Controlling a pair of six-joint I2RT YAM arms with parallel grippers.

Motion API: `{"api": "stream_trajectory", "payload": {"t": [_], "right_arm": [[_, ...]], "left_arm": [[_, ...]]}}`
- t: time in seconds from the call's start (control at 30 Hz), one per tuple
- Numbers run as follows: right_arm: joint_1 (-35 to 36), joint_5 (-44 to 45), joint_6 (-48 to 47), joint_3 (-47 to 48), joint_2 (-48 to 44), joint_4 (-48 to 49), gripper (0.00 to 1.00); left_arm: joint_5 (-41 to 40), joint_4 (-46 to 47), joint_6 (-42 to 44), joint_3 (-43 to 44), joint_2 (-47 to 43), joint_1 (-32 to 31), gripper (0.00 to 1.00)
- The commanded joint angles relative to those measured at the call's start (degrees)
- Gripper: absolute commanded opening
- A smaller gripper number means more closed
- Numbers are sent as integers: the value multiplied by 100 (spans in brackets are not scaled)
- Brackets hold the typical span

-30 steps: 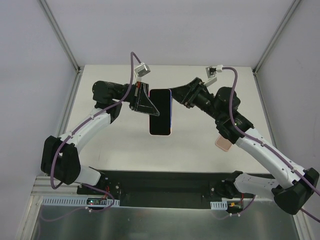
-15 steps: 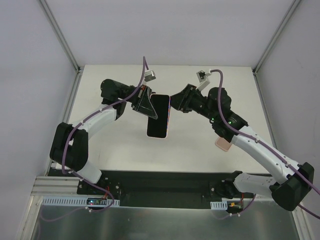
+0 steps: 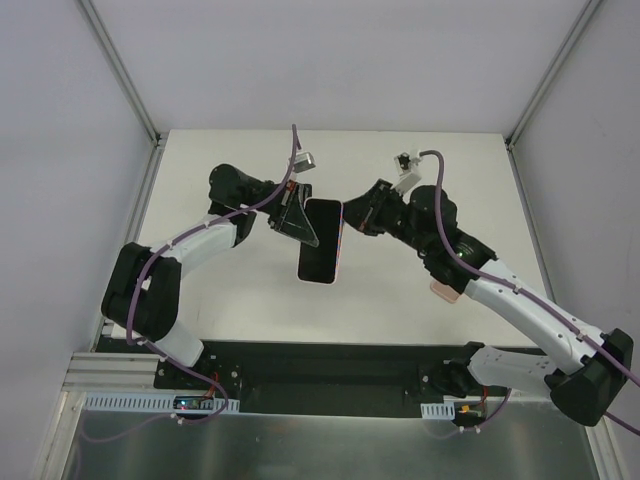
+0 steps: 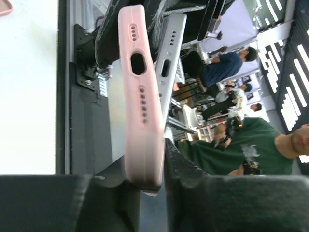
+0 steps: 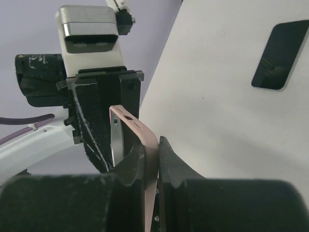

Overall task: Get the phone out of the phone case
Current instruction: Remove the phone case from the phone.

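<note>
Both arms meet over the middle of the worktop (image 3: 250,290), slightly toward the far edge. The phone case (image 4: 140,96) is held in the air between them, clear of the surface. In the top view its long axis runs far edge to near edge. The dark face of the phone (image 3: 320,245) points up at the camera, with the pink case rim showing along its right side.

Left gripper (image 4: 145,166): placed across the thickness of the pink case, fingers (image 4: 186,169) easing open. It comes in from the case's left side, toward the far end.

Right gripper (image 5: 150,152): closed on the pink case rim, coming in from the right side opposite the left gripper.

Separation, from the left wrist view: the port end of the case shows its cutouts. The phone's silver frame, with its own port slot, stands off the case at an angle. The gap is wide at the end away from the left fingers and closes toward them, so that end of the phone is lifted but the phone is not out. In the right wrist view the silver frame sits just beside the pink rim, on the left gripper's side.

A small pink item (image 3: 445,290) lies on the worktop toward the near-right corner, partly under the right forearm and well apart from the held case. A dark glossy rectangle (image 5: 280,55) lies flat on the worktop in the right wrist view; I can't tell what it is.
</note>
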Motion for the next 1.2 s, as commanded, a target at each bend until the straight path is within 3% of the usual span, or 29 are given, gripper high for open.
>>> {"api": "stream_trajectory", "payload": {"t": [0.0,0.13,0.37,0.57,0.7,0.77,0.93,1.17], "right_arm": [[339,-455,-313,-609,91,-2396,1],[-55,-349,-296,-899,-304,-2572,2],[-381,-95,-340,-1014,-481,-2889,1],[-435,468,-454,-715,-384,-3504,1],[-461,995,-550,-522,-200,-3872,1],[-461,1188,-568,-443,-103,-4014,1],[-452,1628,-437,-179,494,-4383,1],[-443,1883,-173,401,1539,-4550,1]], "left_arm": [[-1597,-86,1075,100,-303,-147,35],[-1667,-789,1612,-120,-417,-139,55],[-1764,-1844,2316,-243,-487,-130,70],[-1966,-3066,3185,-252,-680,-68,75],[-2631,-5170,4395,45,-804,-59,77],[-2888,-5641,4610,117,-804,-59,77],[-3477,-5986,4488,-111,-672,-86,75],[-3636,-5986,4373,-410,-619,-156,75]]}}
